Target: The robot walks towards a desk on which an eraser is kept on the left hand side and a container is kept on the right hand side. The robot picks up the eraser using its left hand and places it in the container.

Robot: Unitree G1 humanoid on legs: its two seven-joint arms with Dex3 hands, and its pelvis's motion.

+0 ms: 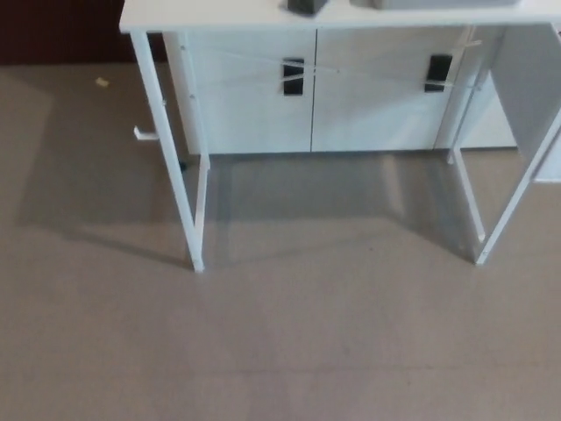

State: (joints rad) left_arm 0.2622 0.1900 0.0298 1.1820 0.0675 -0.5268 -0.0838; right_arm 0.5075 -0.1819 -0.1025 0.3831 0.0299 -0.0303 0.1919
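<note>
Head view, listed outward from the camera, places given relative to the desk. Nearest: plain grey-brown floor [289, 351], filling the lower part of the frame, with a soft shadow of the desk falling on it to the desk's left. Next: a white desk [210, 15] on thin white metal legs, the front left leg [166, 149] and front right leg [517, 193] both reaching the floor; only the front strip of its top is in frame, along the upper edge. On that strip, left of the desk's middle: the eraser [307, 6], a small dark block, black or near-black, cut off by the frame so only its lower part shows; its full shape cannot be told. On the same strip, to the right of the eraser and apart from it: the container [443, 3], of which only a pale grey bottom edge shows. Behind the desk, seen between its legs: a white cabinet [254, 105] with two dark handles. Beyond the desk's left side: a small pale scrap [102, 82] on the floor. Neither robot hand is in frame, so whether they are released or clenched cannot be told.
</note>
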